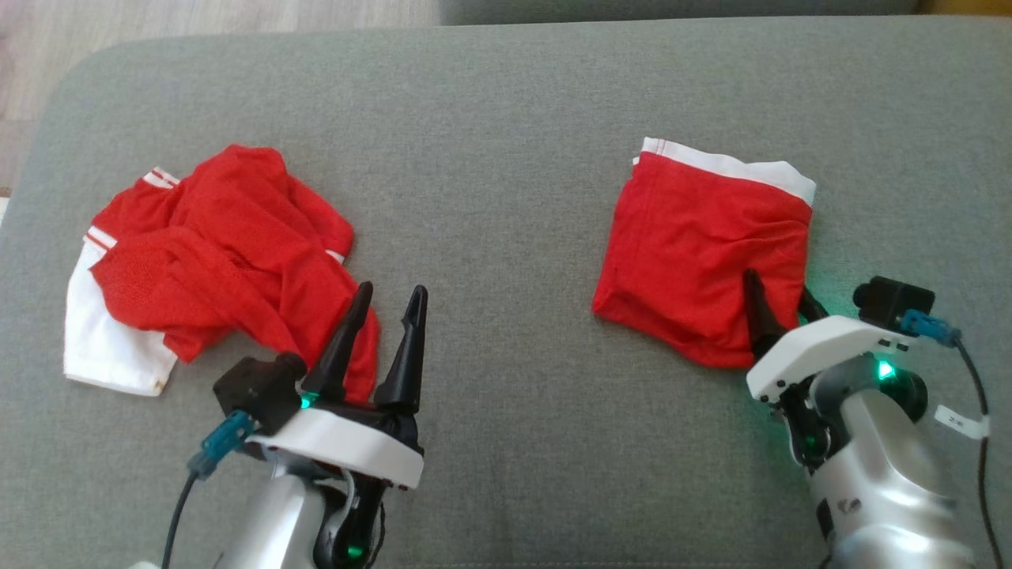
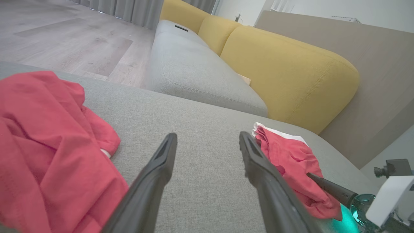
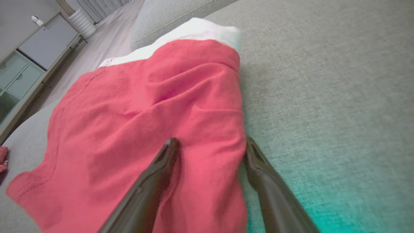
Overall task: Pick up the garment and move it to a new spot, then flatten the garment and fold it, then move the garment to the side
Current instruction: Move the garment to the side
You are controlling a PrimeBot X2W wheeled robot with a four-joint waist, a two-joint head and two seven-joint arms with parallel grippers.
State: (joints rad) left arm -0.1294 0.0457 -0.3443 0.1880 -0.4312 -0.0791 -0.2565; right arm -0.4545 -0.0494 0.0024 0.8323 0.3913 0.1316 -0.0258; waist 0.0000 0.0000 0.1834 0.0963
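A crumpled red and white garment (image 1: 213, 261) lies on the left of the grey cushion (image 1: 506, 118). My left gripper (image 1: 391, 292) hovers open at its near right edge, nothing between the fingers. The left wrist view has the same heap (image 2: 48, 145) left of my open left gripper (image 2: 207, 137). A second red garment with a white band (image 1: 704, 245) lies folded on the right. My right gripper (image 1: 779, 288) stands open at its near right corner. In the right wrist view one finger (image 3: 168, 155) rests on the red cloth (image 3: 145, 106) and the other sits beside its edge, with the right gripper (image 3: 210, 145) astride that corner.
Beyond the cushion's far edge stand another grey seat (image 2: 194, 71) and a yellow backrest (image 2: 284, 74). Wooden floor (image 2: 64, 38) lies past the left edge. A pale cabinet (image 3: 26, 64) stands further off. Bare grey cushion (image 1: 490, 316) separates the two garments.
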